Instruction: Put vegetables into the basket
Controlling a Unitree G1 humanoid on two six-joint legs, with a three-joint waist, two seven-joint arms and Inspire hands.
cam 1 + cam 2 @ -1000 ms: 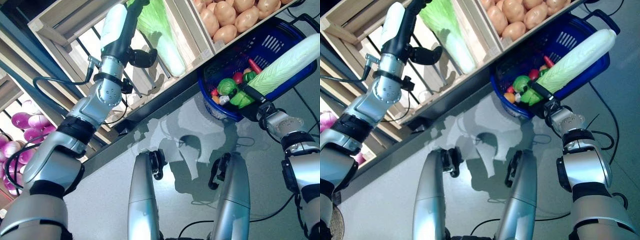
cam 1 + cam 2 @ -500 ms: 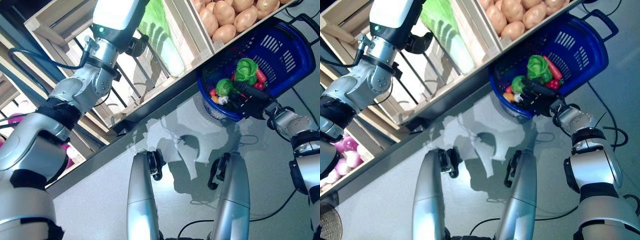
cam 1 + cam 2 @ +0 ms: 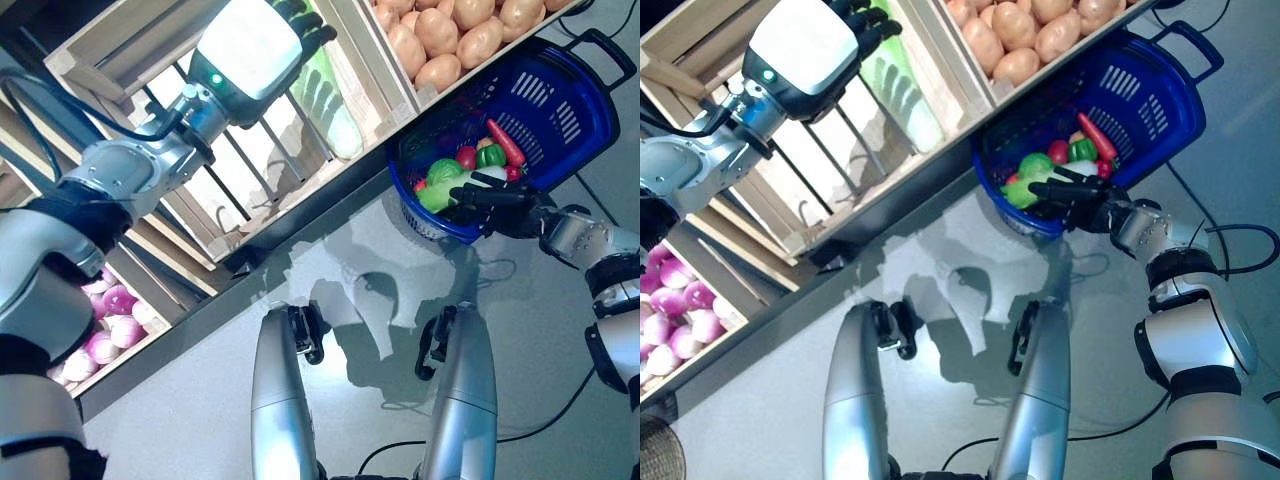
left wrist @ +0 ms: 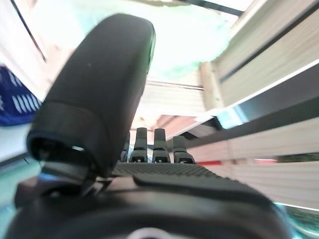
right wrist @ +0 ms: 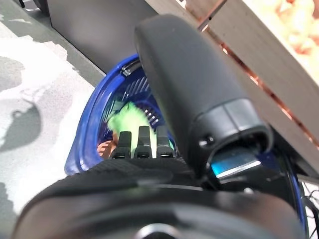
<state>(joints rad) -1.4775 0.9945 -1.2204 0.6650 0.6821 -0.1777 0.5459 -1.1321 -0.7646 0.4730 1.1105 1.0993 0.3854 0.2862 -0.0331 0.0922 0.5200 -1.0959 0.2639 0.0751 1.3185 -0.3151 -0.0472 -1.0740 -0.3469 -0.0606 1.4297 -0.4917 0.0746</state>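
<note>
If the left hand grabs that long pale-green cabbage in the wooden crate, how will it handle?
The long pale-green cabbage looks glossy and smooth, so probably slippery. Being elongated, it may tilt if gripped off-centre. The left hand is open beside it.

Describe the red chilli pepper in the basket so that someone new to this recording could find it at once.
Start at the blue basket on the floor below the crate of potatoes, in front of the right hand. The vegetables are piled at the end of the basket near that hand. The chilli pepper is the long, thin, pointed red one on the pile's far edge, next to rounder green and red pieces.
</note>
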